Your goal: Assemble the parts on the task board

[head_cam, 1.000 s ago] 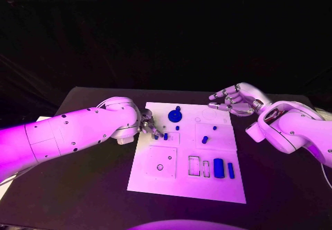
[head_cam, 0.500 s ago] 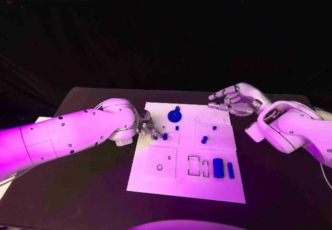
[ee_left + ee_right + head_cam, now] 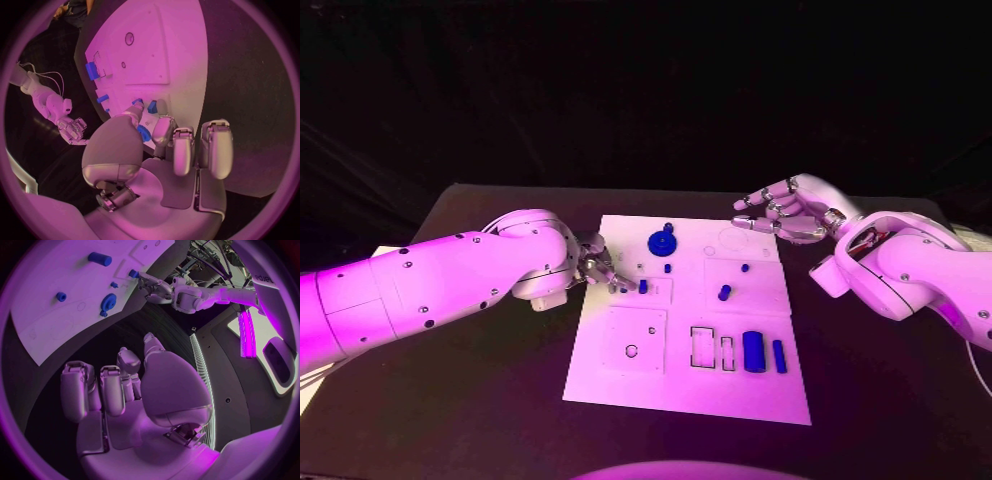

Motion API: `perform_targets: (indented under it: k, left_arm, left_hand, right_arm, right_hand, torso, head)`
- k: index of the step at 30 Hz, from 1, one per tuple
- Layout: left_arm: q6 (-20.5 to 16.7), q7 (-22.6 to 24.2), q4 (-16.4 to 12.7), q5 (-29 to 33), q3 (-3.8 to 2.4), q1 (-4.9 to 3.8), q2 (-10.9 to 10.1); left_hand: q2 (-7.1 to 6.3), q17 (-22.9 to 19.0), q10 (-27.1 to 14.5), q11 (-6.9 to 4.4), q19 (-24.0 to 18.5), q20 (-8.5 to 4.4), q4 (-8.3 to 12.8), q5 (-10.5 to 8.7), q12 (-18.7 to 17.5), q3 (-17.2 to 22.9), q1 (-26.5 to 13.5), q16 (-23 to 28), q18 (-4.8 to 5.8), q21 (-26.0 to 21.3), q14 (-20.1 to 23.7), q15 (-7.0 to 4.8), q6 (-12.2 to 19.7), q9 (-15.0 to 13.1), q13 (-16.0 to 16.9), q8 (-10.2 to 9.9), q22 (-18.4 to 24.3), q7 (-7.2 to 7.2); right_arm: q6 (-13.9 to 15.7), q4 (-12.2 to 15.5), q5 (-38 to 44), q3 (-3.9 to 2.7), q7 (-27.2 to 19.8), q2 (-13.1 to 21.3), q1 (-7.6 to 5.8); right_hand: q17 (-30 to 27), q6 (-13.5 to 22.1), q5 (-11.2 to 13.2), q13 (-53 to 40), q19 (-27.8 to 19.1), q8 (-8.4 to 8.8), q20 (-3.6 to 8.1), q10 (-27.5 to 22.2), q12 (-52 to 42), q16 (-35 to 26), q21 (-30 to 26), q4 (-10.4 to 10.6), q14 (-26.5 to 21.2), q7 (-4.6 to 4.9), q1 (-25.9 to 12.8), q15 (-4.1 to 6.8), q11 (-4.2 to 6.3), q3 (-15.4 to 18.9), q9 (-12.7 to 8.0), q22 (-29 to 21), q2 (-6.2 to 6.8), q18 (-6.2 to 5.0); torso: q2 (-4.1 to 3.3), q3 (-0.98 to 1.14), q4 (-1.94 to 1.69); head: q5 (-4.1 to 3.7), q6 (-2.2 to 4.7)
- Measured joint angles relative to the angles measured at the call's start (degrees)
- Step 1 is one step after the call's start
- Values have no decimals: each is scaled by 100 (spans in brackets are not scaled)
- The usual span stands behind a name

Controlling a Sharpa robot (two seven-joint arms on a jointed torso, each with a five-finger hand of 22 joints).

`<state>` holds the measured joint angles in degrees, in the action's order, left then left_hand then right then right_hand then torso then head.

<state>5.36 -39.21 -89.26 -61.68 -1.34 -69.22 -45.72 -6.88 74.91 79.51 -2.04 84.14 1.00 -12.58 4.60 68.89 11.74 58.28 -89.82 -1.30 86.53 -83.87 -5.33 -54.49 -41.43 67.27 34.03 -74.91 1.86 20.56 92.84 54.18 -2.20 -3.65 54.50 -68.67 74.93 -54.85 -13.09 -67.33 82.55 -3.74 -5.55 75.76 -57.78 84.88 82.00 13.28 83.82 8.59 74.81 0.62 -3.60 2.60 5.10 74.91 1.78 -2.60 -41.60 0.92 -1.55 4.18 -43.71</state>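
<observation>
I see the left hand (image 3: 603,268) at the task board (image 3: 625,380), over its left edge, fingertips hovering over a small blue peg (image 3: 642,286) that stands on the plate. Beyond the peg sits a blue round part (image 3: 662,241); right of it lies a short blue cylinder (image 3: 726,292), and nearer me 2 long blue bars (image 3: 754,351) lie side by side (next to outlined slots). The right hand (image 3: 788,212) hovers off the board's far right corner, fingers loosely curled, holding nothing.
</observation>
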Motion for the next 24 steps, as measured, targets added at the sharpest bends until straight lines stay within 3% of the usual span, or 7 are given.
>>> perform_targets:
  k: [9, 11, 13, 15, 17, 20, 24]
  left_arm:
    - [-342, 321, -324, 190, -81, -47, -283]
    - [-498, 512, -355, 232, -85, -60, -298]
    - [-716, 796, -368, 280, -88, -69, -289]
    - [-905, 1057, -353, 300, -88, -73, -251]
    - [-1115, 1365, -293, 292, -75, -78, -166]
    - [-1350, 1770, -147, 153, -22, -78, 17]
    - [-1531, 2218, 72, -244, 43, -67, 265]
  left_hand:
    - [-1, 0, -373, 54, -4, 4, -278, 0, -448, -592, 154, 0, -32, -408, -16, 16, 227, -54, -469, 0, 0, 61]
    - [22, -1, -842, 136, -212, 94, -364, 26, -1025, -783, 329, 139, -229, -1024, -15, 105, 451, -44, -1045, 0, 0, 145]
    - [61, -26, -1673, 285, -967, 196, -389, 28, -1857, -953, 559, 912, -515, -2333, 48, 264, 800, 8, -1824, -61, 816, 303]
    - [120, -772, -2231, 448, -1861, 318, -325, 53, -2247, -990, 931, 2035, -785, -3884, 623, 406, 1110, 97, -2146, -143, 1968, 471]
    - [191, -1894, -2667, 599, -2270, 457, -185, 65, -2551, -915, 1441, 3320, -810, -4647, 1445, 549, 1347, 255, -2401, -264, 2502, 651]
    - [297, -2731, -3049, 798, -2501, 613, 95, 65, -3190, -562, 2316, 4309, -833, -5278, 2052, 699, 1468, 706, -3021, -611, 2963, 801]
    - [91, -3140, -2950, 807, -2336, 682, 201, 43, -3996, -187, 2834, 4620, -900, -5617, 2043, 678, 1071, 1466, -3983, -1133, 3288, 773]
  right_arm:
    - [-2, 2, -3, 0, 2, 37, 3]
    - [-2, 2, -4, 0, 2, 38, 3]
    - [-1, 2, -5, 0, 2, 38, 3]
    - [-1, 2, -7, 0, 3, 37, 3]
    - [-1, 2, -8, 0, 3, 36, 3]
    - [-1, 1, -10, 0, 3, 29, 4]
    - [-1, -4, -11, 1, 3, 19, 4]
  right_hand:
    - [-1, 0, 0, 9, -20, 0, 21, 0, 0, 0, 0, 0, 0, 0, -2, 0, 0, 0, 0, 0, 2, 0]
    - [-1, 0, 0, 9, -21, 0, 21, 0, 0, 0, 0, 0, 0, 0, -2, 0, 0, 0, 0, 0, 2, 0]
    - [-1, 0, 0, 14, -20, 0, 21, 0, 0, 0, 0, 0, 0, 0, -2, 0, 0, 0, 0, 0, 2, 0]
    - [-1, 0, 0, 14, -20, 0, 21, 0, 0, 0, 0, 0, 0, 0, -2, 0, 0, 0, 0, -1, 2, 0]
    - [-1, 0, 0, 14, -20, 0, 21, 0, 0, 0, 0, 0, 0, 0, -2, 0, 0, 0, 0, 0, 2, 0]
    - [-1, 0, 0, 14, -20, 0, 20, 0, 0, 0, 0, 0, 0, 0, -2, 0, 0, 0, 0, 2, 2, 0]
    - [-1, 0, 0, 27, -20, 0, 20, -16, 37, 0, -23, 16, 0, 0, -2, 0, 16, 16, 5, 4, 2, 0]
  torso:
    - [1, 2, -3]
    - [1, 3, -2]
    - [1, 3, -2]
    - [0, 3, -2]
    - [-1, 3, -2]
    - [-3, 2, -4]
    - [-4, -1, -3]
  head:
    - [-5, 7]
    - [-5, 11]
    - [-5, 20]
    - [-12, 31]
    - [-17, 39]
    - [-26, 52]
    - [-41, 65]
